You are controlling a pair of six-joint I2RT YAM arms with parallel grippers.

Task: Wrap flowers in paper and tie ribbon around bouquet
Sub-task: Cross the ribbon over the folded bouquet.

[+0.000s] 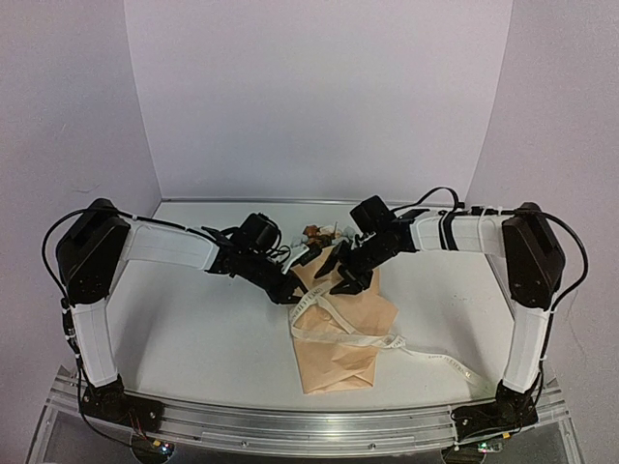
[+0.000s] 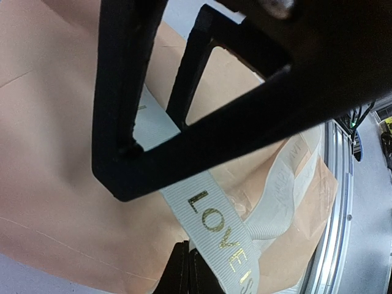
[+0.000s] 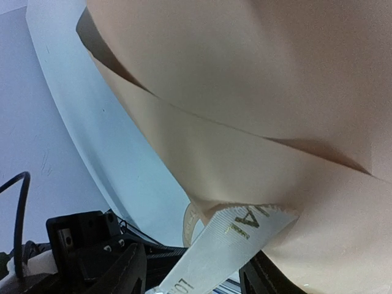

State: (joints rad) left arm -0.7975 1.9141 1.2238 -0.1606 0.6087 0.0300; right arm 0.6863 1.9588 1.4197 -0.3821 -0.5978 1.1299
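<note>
The bouquet lies on the table as a peach-tan paper (image 1: 340,353) cone, with the flowers (image 1: 317,234) poking out at its far end. The cream ribbon (image 1: 340,335) loops across the paper, and its tail trails right toward the front edge. My left gripper (image 1: 290,290) is at the cone's upper left, shut on the ribbon (image 2: 217,229) beside its gold lettering, its jaws (image 2: 188,251) pressed together. My right gripper (image 1: 345,277) stands open over the cone's upper part. The ribbon's cut end (image 3: 245,228) lies loose between its fingers (image 3: 125,272) against the paper (image 3: 257,92).
White walls close in the table (image 1: 193,329) at the back and on both sides. An aluminium rail (image 1: 290,425) runs along the near edge by the arm bases. In the left wrist view the right gripper's black fingers (image 2: 116,92) fill the top, close above the ribbon.
</note>
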